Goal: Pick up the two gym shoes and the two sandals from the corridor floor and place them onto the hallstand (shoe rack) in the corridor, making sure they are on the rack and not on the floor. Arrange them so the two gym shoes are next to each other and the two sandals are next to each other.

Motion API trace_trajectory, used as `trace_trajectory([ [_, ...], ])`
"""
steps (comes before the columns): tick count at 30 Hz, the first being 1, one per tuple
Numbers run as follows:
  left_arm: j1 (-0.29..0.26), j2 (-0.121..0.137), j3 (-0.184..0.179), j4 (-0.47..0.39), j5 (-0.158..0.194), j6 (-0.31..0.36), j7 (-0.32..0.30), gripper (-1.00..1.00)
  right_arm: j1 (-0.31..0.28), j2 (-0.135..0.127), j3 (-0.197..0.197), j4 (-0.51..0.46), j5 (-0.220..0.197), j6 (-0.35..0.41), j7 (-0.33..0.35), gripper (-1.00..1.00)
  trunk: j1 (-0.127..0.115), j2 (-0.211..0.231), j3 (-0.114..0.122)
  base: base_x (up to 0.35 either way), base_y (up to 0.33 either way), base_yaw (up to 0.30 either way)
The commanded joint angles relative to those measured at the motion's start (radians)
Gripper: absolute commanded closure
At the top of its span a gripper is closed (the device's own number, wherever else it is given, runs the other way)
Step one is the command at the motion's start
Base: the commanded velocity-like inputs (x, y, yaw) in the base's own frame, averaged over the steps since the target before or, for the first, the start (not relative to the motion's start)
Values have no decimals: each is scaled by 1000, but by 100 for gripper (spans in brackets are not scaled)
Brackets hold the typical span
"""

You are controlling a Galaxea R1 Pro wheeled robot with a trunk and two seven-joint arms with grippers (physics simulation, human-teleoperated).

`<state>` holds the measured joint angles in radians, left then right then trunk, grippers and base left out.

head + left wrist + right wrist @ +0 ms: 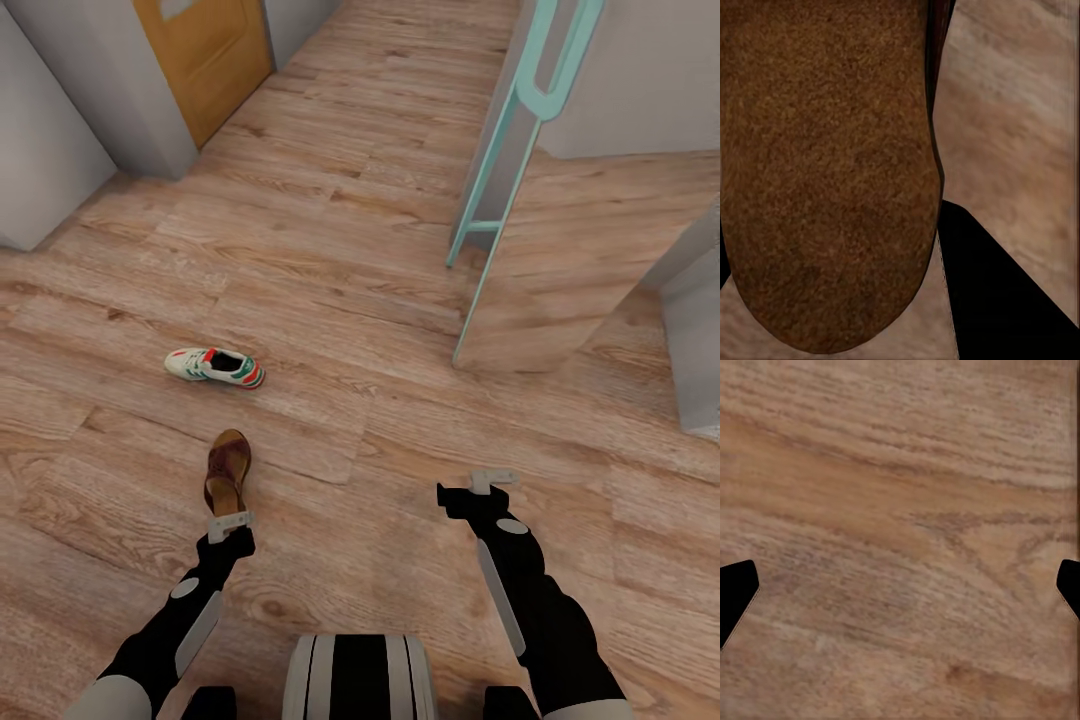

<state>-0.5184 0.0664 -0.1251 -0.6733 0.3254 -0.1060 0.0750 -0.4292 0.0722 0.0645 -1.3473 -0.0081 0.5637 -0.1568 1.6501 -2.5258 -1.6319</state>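
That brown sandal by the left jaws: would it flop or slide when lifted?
The sandal looks flat and thin, so probably light and somewhat bendy. Its sole looks matte and grainy in the left wrist view, so likely not slippery. Being flat, it shouldn't roll.

Black arms with grey panels, pale grey gripper (229, 524) brackets.

wood-plank floor (330, 250), grey walls (50, 130), orange door (205, 60), teal-framed mirror (520, 200)
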Motion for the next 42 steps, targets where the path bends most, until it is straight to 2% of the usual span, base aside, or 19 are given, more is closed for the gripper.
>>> trace_trajectory([
  [1, -1, 2, -8, -1, 7, -3, 7, 100, 0, 0, 1, -1, -1, 5, -6, -100, -1, 0, 3, 0, 0, 0],
  [7, -2, 5, -7, -70, 6, 28, 10, 100, -1, 0, 2, -1, 1, 4, -3, -100, -3, 1, 27, 0, 0, 0],
  [9, -3, 6, -7, -141, 6, 92, 11, 100, -2, 0, 3, -1, 3, 4, -2, -100, -4, 2, 34, 0, 0, 0],
  [10, -3, 7, -6, -212, 6, 156, 11, 100, -3, 0, 4, -1, 4, 4, -2, -100, -5, 2, 38, 0, 0, 0],
  [14, -3, 7, -5, -367, 6, 294, 11, 100, -3, 0, 4, -1, 6, 4, -2, -100, -6, 3, 54, 0, 0, 0],
  [17, -3, 5, -6, -424, 6, 378, 11, 100, -3, 1, 5, -1, 7, 4, -3, -100, -8, 4, 65, 0, 0, 0],
  [18, -3, 4, -7, -449, 6, 438, 11, 100, -3, 1, 6, -2, 9, 4, -5, -100, -8, 4, 69, 0, 0, 0],
  [42, 8, 4, -10, -453, 9, 453, 11, 100, -3, 1, 5, -6, 10, 4, -6, -100, -19, 10, 195, 0, 0, 0],
])
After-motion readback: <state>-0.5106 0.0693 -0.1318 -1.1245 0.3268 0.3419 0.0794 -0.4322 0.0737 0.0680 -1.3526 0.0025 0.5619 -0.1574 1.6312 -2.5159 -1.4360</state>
